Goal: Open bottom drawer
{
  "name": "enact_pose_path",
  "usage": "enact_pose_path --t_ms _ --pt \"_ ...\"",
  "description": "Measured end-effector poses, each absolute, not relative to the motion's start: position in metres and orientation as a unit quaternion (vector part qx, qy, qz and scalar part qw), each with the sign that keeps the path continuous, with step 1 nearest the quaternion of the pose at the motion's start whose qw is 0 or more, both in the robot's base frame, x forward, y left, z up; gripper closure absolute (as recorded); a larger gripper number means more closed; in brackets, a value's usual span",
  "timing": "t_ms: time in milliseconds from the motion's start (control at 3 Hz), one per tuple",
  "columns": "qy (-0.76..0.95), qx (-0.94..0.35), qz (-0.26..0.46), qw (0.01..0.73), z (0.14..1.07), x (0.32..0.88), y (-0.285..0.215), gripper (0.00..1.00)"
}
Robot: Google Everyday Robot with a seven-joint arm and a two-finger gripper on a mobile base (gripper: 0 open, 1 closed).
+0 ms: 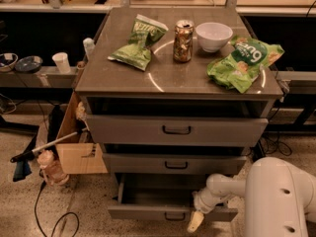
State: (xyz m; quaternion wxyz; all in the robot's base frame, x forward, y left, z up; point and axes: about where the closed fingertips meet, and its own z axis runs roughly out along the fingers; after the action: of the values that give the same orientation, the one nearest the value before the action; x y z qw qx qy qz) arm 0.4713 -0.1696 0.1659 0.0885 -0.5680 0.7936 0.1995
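Note:
The bottom drawer [148, 212] is the lowest and narrowest grey front of three in the metal cabinet. It stands pulled out, showing a plain grey inside, and its small black loop handle [174, 216] is on the front panel. My gripper [195, 221] hangs at the end of the white arm, just right of that handle, in front of the drawer's front panel. Above it sit the mid-sized drawer [175, 164] and the widest drawer [177, 130], both slightly out.
On the cabinet top [168, 75] lie two green chip bags [140, 43] [244, 63], a can [183, 41] and a white bowl [214, 36]. A cardboard box [79, 149], a bottle [49, 167] and cables [54, 216] sit on the floor to the left. My white arm body [279, 199] fills the lower right.

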Motion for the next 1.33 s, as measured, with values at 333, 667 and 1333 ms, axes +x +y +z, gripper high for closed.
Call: enact_pose_path --t_ms 333,667,1333 --pt "0.787 -0.578 0.198 0.086 0.169 0.462 -0.162 0.00" --pt "0.800 -0.564 0.175 0.104 0.188 0.441 -0.177 0.00" --pt "0.826 -0.532 0.105 0.154 0.248 0.381 -0.224 0.00"
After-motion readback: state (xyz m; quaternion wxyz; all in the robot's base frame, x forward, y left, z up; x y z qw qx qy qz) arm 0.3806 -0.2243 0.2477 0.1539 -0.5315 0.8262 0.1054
